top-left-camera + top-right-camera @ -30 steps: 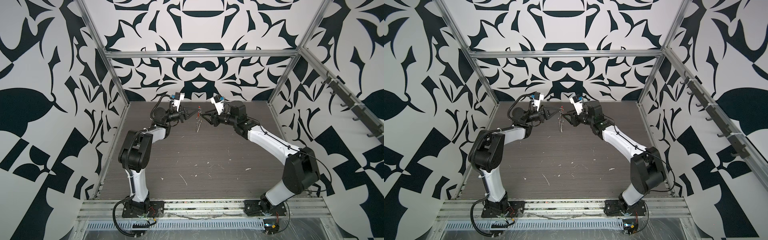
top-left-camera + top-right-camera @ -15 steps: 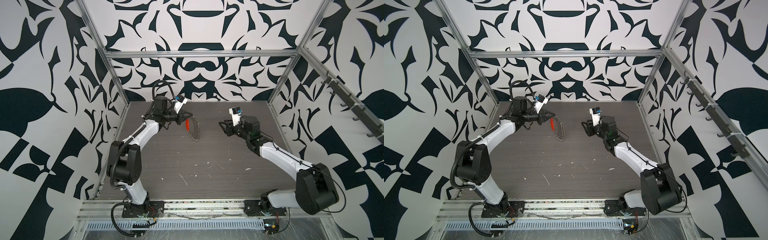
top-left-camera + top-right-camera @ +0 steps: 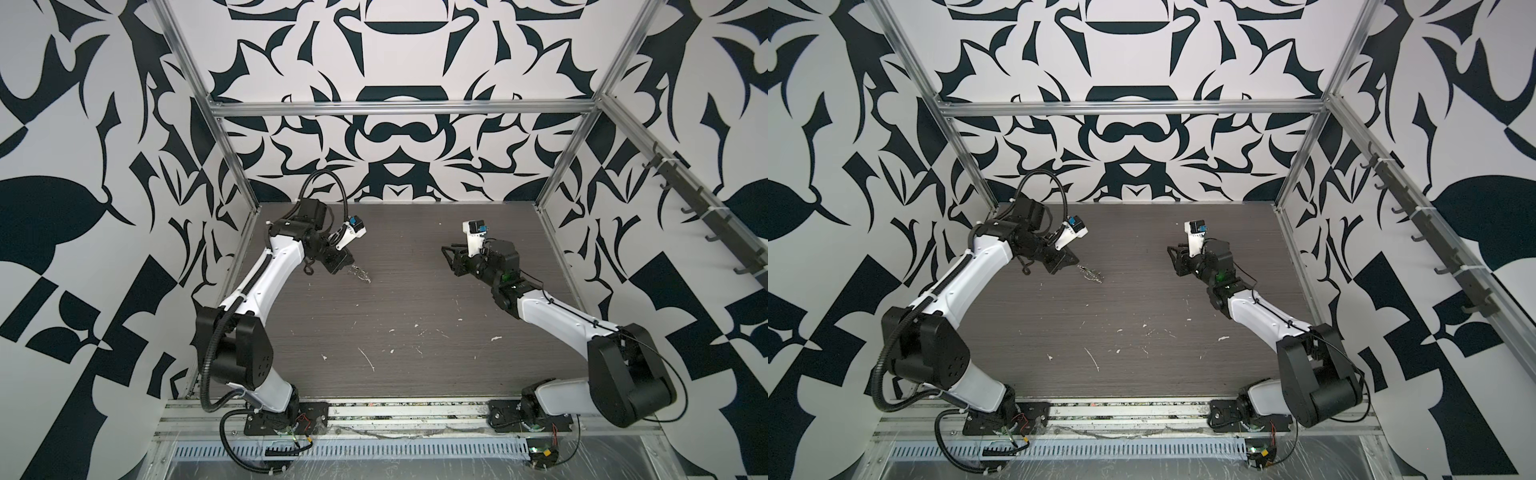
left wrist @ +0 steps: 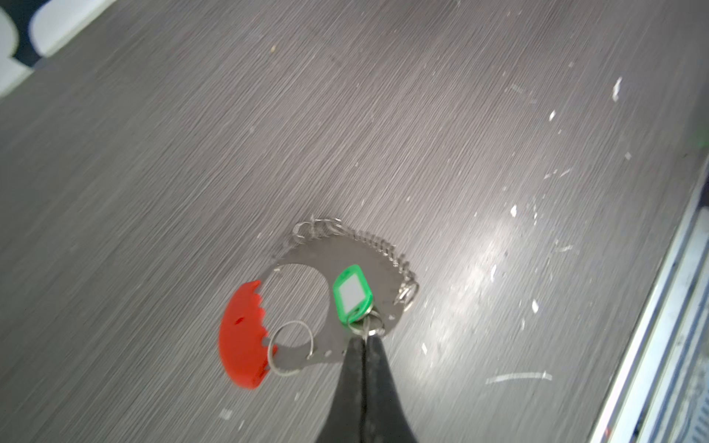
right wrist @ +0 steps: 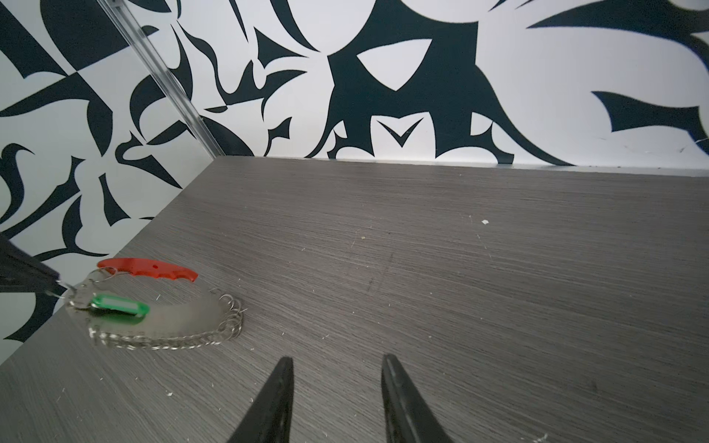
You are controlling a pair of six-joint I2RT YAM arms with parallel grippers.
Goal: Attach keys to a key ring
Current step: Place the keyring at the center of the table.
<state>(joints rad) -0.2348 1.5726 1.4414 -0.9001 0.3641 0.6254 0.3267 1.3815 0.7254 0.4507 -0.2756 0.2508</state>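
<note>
my left claw is pinched fully shut on the tag. it grips by what looks like the tag's little split ring, though the blur keeps me from ruling out the loop wire beside it. the green tag lies over the key ring, opposite its red piece. the key ring sits just left of the middle of the table, chain side touching the top and the end at the claw raised a little. my right claw stands partly open and empty, low over the far right, well apart from the key ring.
</note>
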